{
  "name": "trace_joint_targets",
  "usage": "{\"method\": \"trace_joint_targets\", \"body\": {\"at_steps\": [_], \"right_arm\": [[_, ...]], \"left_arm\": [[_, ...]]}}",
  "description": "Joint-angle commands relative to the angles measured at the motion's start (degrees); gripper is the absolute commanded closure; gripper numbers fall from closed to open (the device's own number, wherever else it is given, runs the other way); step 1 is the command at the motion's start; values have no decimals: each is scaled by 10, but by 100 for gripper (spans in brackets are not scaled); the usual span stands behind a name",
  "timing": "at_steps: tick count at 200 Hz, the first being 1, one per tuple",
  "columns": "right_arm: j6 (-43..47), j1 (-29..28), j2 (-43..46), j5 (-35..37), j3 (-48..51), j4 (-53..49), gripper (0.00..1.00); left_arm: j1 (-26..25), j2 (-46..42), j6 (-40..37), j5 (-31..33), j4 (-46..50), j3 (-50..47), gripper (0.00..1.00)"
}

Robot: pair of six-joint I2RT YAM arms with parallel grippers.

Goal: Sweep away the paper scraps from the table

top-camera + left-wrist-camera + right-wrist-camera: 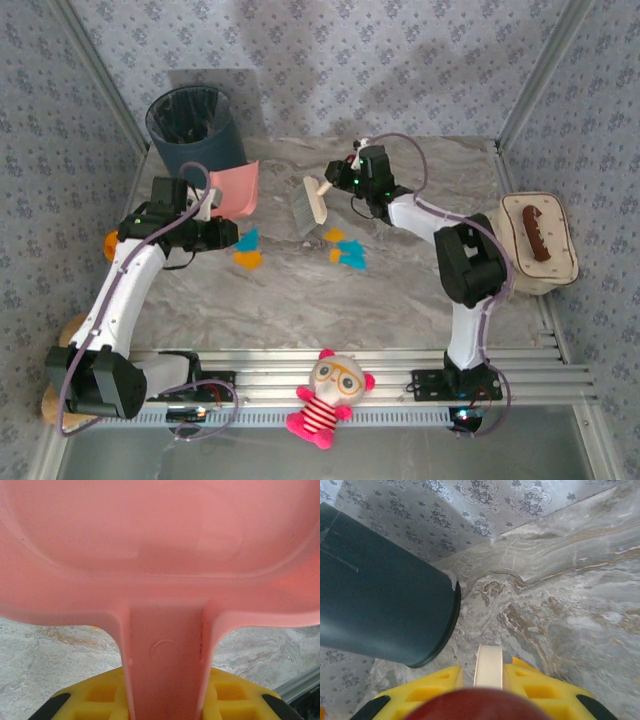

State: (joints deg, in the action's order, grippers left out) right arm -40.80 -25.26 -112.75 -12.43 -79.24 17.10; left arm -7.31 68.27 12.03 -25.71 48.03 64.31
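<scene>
**Brush and dustpan in hand, scraps not yet gathered**

The paper scraps [248, 250] lie in two small clusters at the middle of the top view. Cyan and orange bits sit left of centre, and a second group [345, 250] sits just right of centre. All lie flat on the bare marble table [300, 305].

They look thin, very light and limp. They would probably skid or flutter under a fast stroke, and they are too flat to pinch, so they are better pushed with bristles than picked up.

The left gripper [165, 702] is clamped on the stem handle of the pink dustpan [160, 545]. In the top view the pan [238, 187] sits upper left of the scraps, beside the bin. No scrap shows on the pan's visible surface.

The right gripper [489, 680] is closed around the cream handle of the hand brush [312, 205]. The brush's grey bristles hang above and between the two clusters, apart from them.

The dark waste bin [195, 125] stands at the upper left with a black liner; whether anything is inside I cannot tell. At the right edge, a cream oval tray [515, 275] holds one brown oblong item [535, 228].
</scene>
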Motion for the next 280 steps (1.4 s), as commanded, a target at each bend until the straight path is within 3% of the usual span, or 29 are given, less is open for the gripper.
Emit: {"method": "trace_joint_targets", "body": {"at_steps": [1, 76, 126, 280], "right_arm": [[-47, -3, -35, -18, -49, 43, 100], [-88, -10, -121, 55, -124, 33, 100], [-52, -14, -112, 145, -125, -37, 100], [-67, -33, 103, 320, 138, -92, 100]], "left_arm": [[-6, 5, -5, -11, 3, 7, 100], [-8, 13, -12, -18, 10, 10, 100], [-10, 13, -16, -19, 15, 7, 100], [-51, 35, -20, 0, 19, 13, 100]]}}
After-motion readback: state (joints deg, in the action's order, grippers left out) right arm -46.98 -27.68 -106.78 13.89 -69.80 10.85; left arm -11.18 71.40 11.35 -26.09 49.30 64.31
